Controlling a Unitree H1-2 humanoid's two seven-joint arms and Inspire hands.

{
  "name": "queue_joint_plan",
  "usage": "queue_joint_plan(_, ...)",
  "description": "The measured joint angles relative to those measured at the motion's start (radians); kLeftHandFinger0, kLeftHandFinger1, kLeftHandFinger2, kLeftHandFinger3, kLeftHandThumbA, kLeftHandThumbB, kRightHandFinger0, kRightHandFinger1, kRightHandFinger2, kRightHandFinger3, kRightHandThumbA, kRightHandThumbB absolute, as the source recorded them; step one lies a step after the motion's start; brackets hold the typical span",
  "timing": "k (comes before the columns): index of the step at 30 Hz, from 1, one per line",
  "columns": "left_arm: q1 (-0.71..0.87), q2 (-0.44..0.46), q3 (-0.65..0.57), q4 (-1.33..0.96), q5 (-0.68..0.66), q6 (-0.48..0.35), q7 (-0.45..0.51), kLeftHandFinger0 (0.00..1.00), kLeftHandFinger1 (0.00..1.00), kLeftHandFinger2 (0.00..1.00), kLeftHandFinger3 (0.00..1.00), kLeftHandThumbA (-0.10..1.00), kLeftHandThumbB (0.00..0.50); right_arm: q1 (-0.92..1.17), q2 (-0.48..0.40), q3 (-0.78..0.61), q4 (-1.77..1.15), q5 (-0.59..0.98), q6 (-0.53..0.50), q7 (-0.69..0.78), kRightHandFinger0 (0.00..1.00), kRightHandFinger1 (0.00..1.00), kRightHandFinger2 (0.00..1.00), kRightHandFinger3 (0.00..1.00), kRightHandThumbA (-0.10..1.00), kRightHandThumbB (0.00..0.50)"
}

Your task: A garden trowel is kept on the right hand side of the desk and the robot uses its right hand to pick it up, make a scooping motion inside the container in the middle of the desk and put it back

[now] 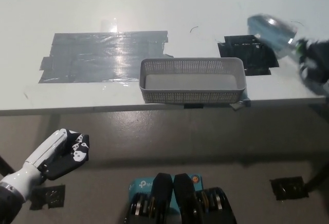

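The garden trowel [273, 32] shows as a blurred steel blade at the far right, above the white desk. My black right hand [314, 64] is shut on its handle at the picture's right edge. The grey mesh container [192, 80] stands near the desk's front edge in the middle, with nothing in it. The trowel is to the right of the container and further back, apart from it. My white left hand [60, 153] rests below the desk edge at the lower left, fingers curled in with nothing in it.
A large grey tape patch [103, 55] lies on the desk left of the container. A black tape patch [248, 54] lies behind the container's right end. The desk's front edge [154, 107] runs across the middle of the picture.
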Motion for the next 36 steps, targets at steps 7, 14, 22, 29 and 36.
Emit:
queue_joint_plan(7, 0.005, 0.010, 0.000, -0.017, 0.002, 0.006, -0.004, 0.00, 0.00, 0.00, 0.03, -0.10, 0.500, -0.081, -0.066, -0.002, -0.075, -0.026, -0.031, 0.017, 0.00, 0.11, 0.51, 0.48, -0.10, 0.005)
queue_joint_plan(14, 0.025, 0.012, -0.004, -0.018, 0.014, 0.001, -0.005, 0.00, 0.00, 0.00, 0.02, -0.07, 0.500, -0.078, -0.077, -0.014, -0.158, -0.036, -0.052, 0.047, 0.00, 0.21, 0.59, 0.62, -0.10, 0.000)
queue_joint_plan(22, 0.051, 0.014, -0.010, -0.019, 0.032, 0.000, -0.006, 0.00, 0.00, 0.00, 0.04, -0.10, 0.500, -0.012, -0.091, -0.034, -0.258, -0.016, -0.090, 0.140, 0.00, 0.17, 0.58, 0.38, -0.10, 0.026)
queue_joint_plan(29, 0.056, 0.015, -0.010, -0.018, 0.038, 0.000, -0.006, 0.00, 0.00, 0.00, 0.05, -0.10, 0.500, 0.054, -0.093, -0.038, -0.358, 0.041, -0.161, 0.272, 0.00, 0.31, 0.69, 0.49, -0.10, 0.084)
queue_joint_plan(36, 0.055, 0.015, -0.011, -0.017, 0.044, 0.001, -0.006, 0.00, 0.00, 0.01, 0.06, -0.09, 0.500, 0.122, -0.088, -0.075, -0.522, 0.111, -0.186, 0.391, 0.00, 0.23, 0.60, 0.45, -0.10, 0.145)
